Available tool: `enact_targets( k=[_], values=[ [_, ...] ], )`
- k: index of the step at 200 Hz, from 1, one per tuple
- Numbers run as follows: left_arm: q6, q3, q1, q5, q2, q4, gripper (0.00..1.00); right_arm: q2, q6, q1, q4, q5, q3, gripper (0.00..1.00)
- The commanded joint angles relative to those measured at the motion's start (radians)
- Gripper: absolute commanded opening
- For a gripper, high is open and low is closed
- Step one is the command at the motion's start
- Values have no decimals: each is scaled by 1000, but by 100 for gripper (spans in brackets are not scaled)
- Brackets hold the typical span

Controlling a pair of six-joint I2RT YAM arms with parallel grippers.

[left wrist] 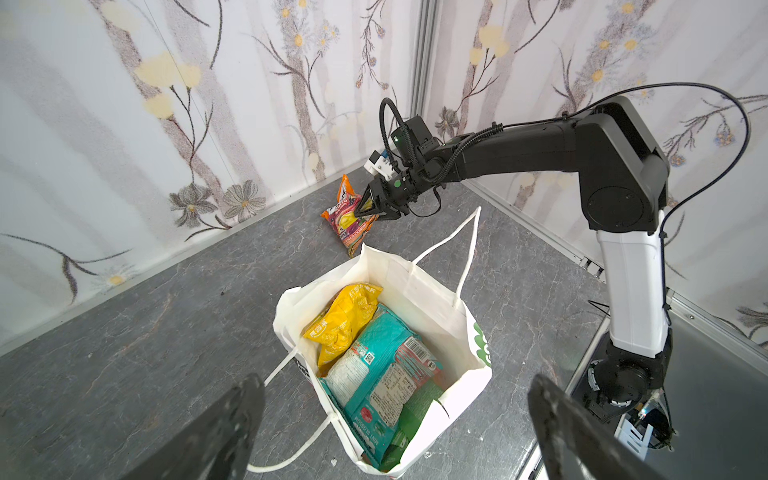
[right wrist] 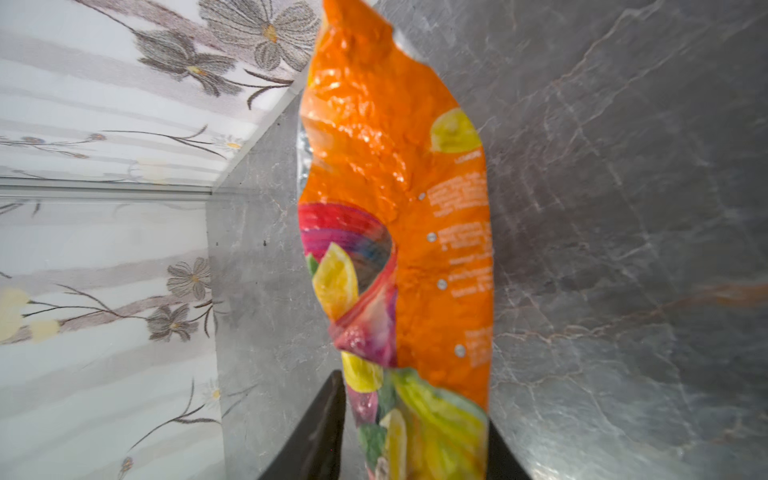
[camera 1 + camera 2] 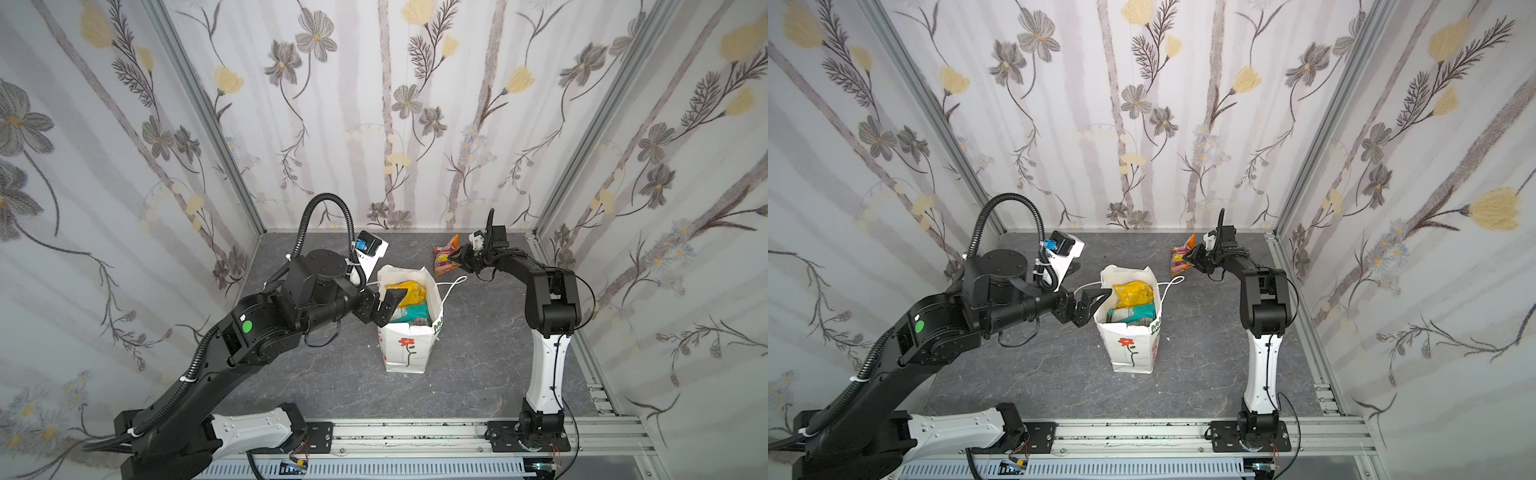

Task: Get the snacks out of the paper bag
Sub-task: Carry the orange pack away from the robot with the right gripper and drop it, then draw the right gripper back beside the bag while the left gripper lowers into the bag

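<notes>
Left wrist view, my count: paper bag upright on the tabletop, holding a yellow packet, a teal packet and a green packet. Left pincer spread wide, empty, at the bag's rim. Orange-pink packet outside the bag, near the back wall, between the jaws of the right pincer; I cannot tell whether they clamp it or stand loose.
</notes>
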Motion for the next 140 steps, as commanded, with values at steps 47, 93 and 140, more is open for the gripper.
enact_targets(
  k=[47,93,140],
  values=[
    [-32,23,0,-101,37,-50,100,-122,-156,26,-180,413,12,82],
    [-52,49,0,-142,64,-85,100,-339,-200,36,-214,438,13,87],
    [-77,73,3,-157,114,-101,100,-664,-206,114,-247,315,-3,87]
  ],
)
